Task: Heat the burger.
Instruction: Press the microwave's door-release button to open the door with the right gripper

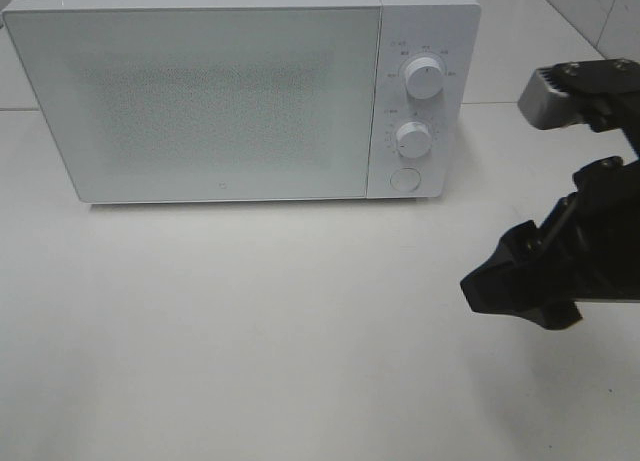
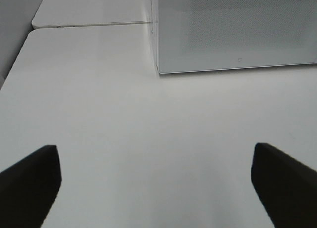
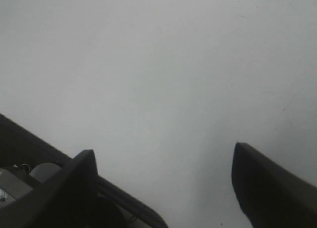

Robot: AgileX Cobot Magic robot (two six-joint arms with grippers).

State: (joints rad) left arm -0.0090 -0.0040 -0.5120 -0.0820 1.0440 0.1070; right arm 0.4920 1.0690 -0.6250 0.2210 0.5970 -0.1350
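The burger is out of view in all three views. A white microwave [image 1: 200, 101] stands at the back of the white table with its door shut; its lower left corner also shows in the left wrist view [image 2: 237, 30]. My right gripper [image 1: 490, 281] hangs over the table in front of and to the right of the microwave; the right wrist view shows it [image 3: 166, 183] open and empty over bare table. My left gripper [image 2: 158, 188] is open and empty above the table, in front of the microwave's left corner. It does not show in the exterior view.
The microwave's panel on its right side carries two round knobs [image 1: 424, 78] [image 1: 412, 139] and a round button [image 1: 404, 178]. The white table [image 1: 250, 331] stretches in front of it. A second table surface [image 2: 89, 10] lies behind a seam at the far left.
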